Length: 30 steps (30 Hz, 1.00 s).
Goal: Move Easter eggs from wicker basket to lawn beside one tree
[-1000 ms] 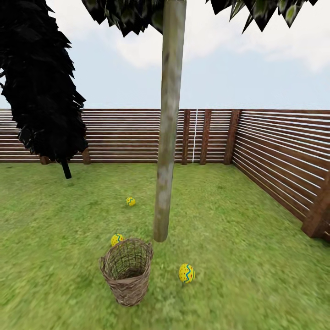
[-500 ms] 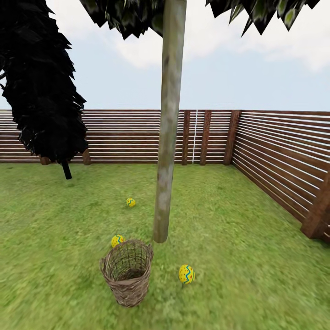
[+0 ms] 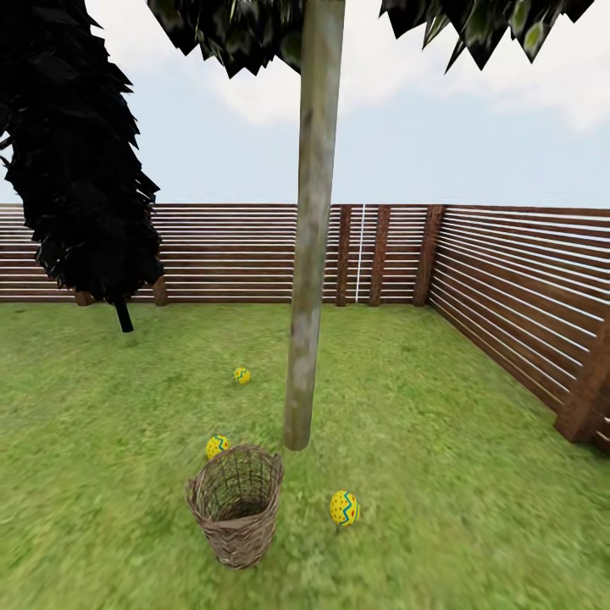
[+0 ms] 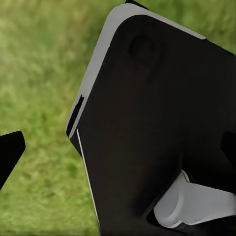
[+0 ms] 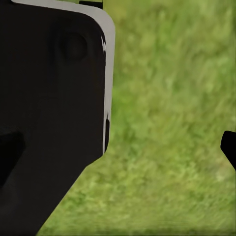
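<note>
In the head view the wicker basket stands upright on the lawn, just in front of the pale trunk of the tree. I see its woven inside and outside. Three Easter eggs lie on the grass: one touching the basket's far rim, one to the right of the basket near the trunk's foot, one farther back, left of the trunk. My left gripper and right gripper hang open over grass, each holding nothing.
A dark columnar tree stands at the back left. A brown slat fence closes the garden behind and along the right. In both wrist views a black panel of my own body blocks much of the picture.
The whole head picture has slid down a few pixels, so the camera moved slightly. The eggs, the basket and the tree keep their places relative to each other.
</note>
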{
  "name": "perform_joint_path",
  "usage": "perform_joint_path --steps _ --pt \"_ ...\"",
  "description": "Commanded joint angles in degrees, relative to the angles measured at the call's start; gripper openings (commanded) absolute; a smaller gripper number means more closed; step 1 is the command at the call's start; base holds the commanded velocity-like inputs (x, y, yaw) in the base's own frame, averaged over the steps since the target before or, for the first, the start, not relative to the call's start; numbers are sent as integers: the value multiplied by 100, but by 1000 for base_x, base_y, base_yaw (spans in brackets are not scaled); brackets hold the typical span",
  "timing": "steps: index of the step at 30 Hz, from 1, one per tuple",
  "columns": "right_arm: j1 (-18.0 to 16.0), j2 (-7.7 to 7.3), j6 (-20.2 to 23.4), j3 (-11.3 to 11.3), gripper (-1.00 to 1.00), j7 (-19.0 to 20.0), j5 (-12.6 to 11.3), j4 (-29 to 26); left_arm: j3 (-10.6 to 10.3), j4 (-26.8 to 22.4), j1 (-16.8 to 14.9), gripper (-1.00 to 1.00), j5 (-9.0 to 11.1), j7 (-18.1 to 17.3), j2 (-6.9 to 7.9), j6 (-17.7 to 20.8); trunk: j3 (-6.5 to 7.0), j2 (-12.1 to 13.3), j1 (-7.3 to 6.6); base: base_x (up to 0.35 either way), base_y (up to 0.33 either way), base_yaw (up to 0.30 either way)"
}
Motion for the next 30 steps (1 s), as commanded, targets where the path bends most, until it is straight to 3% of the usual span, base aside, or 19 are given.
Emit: perform_joint_path --steps 1,7,17,30 --pt "5 -1 0 47 100 9 -17 10 15 11 -5 100 46 -23 -13 -25 11 36 -22 0 0 0" --pt "61 20 -20 47 100 9 -17 10 15 12 205 100 60 -17 -87 -498 119 277 -154 0 0 0" --pt "171 42 -30 40 100 9 -25 10 24 11 309 100 297 -31 -92 -527 298 678 -373 0 0 0" --pt "284 45 -36 40 100 2 -27 10 24 11 607 100 312 -22 -181 -594 532 1199 -659 0 0 0"
